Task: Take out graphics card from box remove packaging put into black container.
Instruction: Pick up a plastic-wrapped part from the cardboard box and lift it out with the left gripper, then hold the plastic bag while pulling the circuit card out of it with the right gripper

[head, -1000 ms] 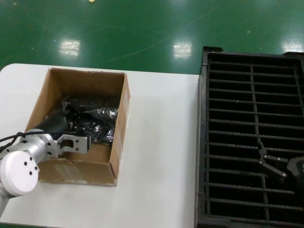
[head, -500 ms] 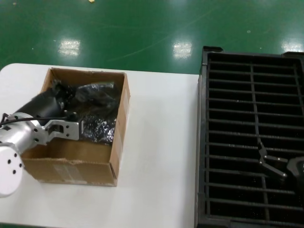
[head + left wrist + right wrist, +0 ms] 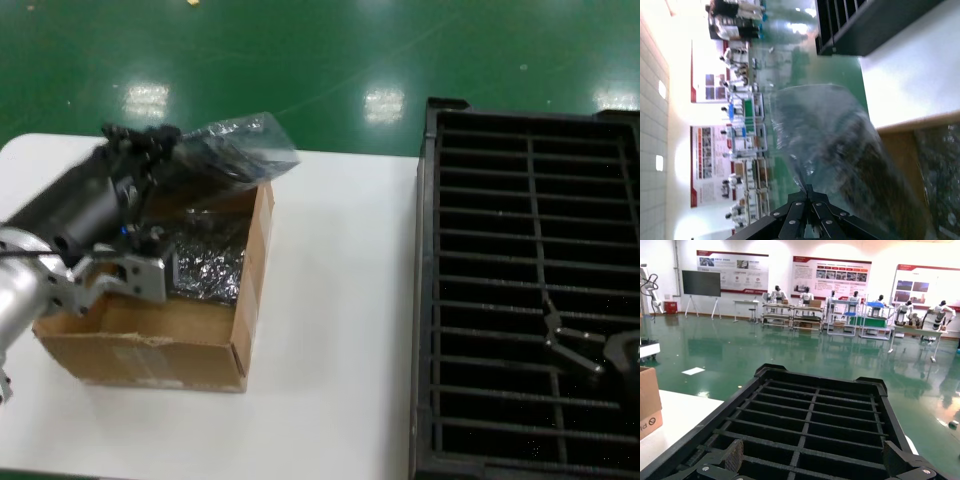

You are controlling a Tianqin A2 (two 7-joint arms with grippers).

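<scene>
My left gripper (image 3: 160,142) is shut on one edge of the silvery bag (image 3: 238,148) and holds it above the far side of the brown cardboard box (image 3: 150,345). In the left wrist view the gripper (image 3: 809,189) pinches the bag (image 3: 835,140), and a dark flat shape shows through the plastic (image 3: 875,172). Whether that shape is the graphics card I cannot tell. Another crinkly bag (image 3: 205,265) lies inside the box. My right gripper (image 3: 572,345) is open and empty, low over the black container (image 3: 425,300), which also shows in the right wrist view (image 3: 820,377).
The box stands on the left part of a white table (image 3: 340,300), the black crate on the right, with bare tabletop between them. A green floor lies beyond the table's far edge. The box's corner shows in the right wrist view (image 3: 649,400).
My left gripper has risen out of the box and moved toward its far side, lifting the bag clear of the rim. The right arm has not moved.
</scene>
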